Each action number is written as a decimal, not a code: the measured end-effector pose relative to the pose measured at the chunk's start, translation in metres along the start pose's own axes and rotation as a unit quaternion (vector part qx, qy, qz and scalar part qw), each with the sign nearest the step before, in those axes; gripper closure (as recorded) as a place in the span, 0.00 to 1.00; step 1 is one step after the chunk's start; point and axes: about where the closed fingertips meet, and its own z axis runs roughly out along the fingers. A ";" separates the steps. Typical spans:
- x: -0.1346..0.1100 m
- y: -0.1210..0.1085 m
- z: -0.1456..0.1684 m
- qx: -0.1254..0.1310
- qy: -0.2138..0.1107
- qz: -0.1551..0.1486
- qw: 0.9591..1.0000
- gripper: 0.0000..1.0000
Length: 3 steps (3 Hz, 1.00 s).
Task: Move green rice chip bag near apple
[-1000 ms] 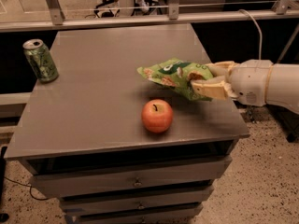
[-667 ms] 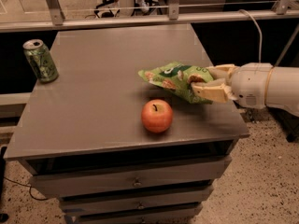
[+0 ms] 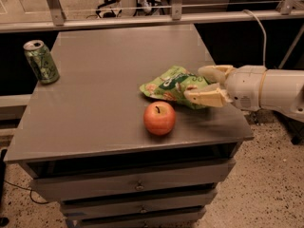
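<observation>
Scene: A one-armed robot works at a grey cabinet top (image 3: 104, 89), its white arm reaching in from 3 o'clock.

Gripper: The gripper (image 3: 205, 85) sits over the right side of the top, one tan finger above and one below the right end of the green rice chip bag (image 3: 171, 83), opening to release the foil between them.

Bag: It lies just beyond the apple (image 3: 159, 118), at about 1 o'clock from it, close but seemingly not touching. Its left end rests on the surface.

Apple: Upright, stem up, near the front edge at 6 o'clock of the top.

Bystander: A green soda can (image 3: 42, 61) stands well apart at 10 o'clock.

Handling: The bag looks light, soft and crinkly. It is likely to sag or twist from a one-end hold, and the foil may slip under a loose pinch. A crimped end seam, as taken here, is judged the firmest hold; a squeeze on the puffed middle risks crushing the chips.

Progress: Bag and apple already sit near each other; the bag is set down and being released.
</observation>
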 end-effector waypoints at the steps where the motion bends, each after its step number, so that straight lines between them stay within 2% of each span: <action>1: -0.002 0.000 0.002 -0.001 0.004 -0.001 1.000 0.00; 2: -0.009 -0.012 -0.011 0.015 0.007 -0.013 1.000 0.00; 3: -0.031 -0.040 -0.033 0.038 0.003 -0.043 0.998 0.00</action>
